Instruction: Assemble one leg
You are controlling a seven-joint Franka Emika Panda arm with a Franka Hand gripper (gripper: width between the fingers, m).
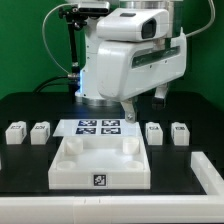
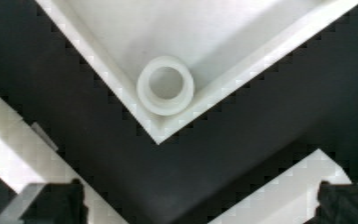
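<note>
Four legs only in exterior view; both views show panel socket; tool spread wide.

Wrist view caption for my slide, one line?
Open gripper hovers above a corner socket of the white panel, holding nothing.

No legible text. Square tags on marker board, panel front, apparently legs; patterns too small to read.

- Flat matte black tabletop fills the scene from 3 through 6 to 9 o'clock.
- Plain green backdrop wall stands behind it, from 10 to 2 o'clock.
</note>
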